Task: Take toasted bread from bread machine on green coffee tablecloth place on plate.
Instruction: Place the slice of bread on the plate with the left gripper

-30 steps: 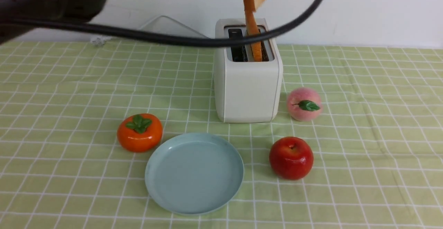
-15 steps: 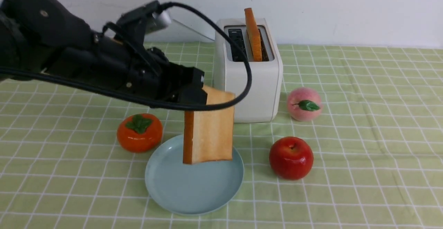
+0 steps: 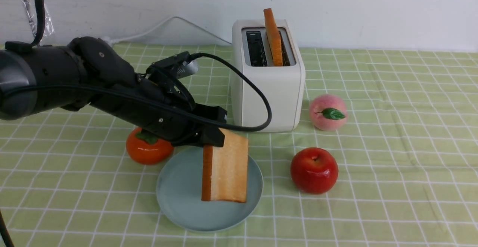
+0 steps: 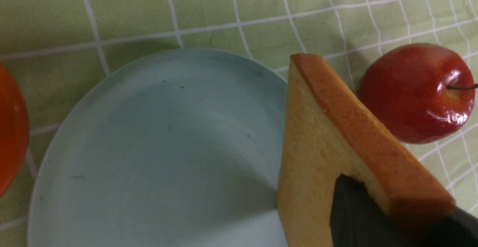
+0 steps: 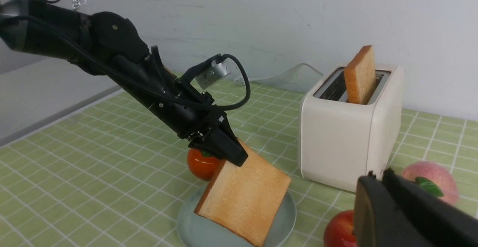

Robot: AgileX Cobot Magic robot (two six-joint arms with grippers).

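Over plate (image 3: 175,194), L gripper (image 3: 216,138) clamped on toast slice (image 3: 227,172) by top corner; slice hangs on edge, tilted, one corner lowest, broad face twd apple (image 3: 314,170). R gripper (image 5: 375,187) fingers: nearly shut, empty.

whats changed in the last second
The left end effector, shut on one toast slice, carried it from above the bread machine down over the plate. The other slice, plate, orange fruit, peach and apple stayed put.
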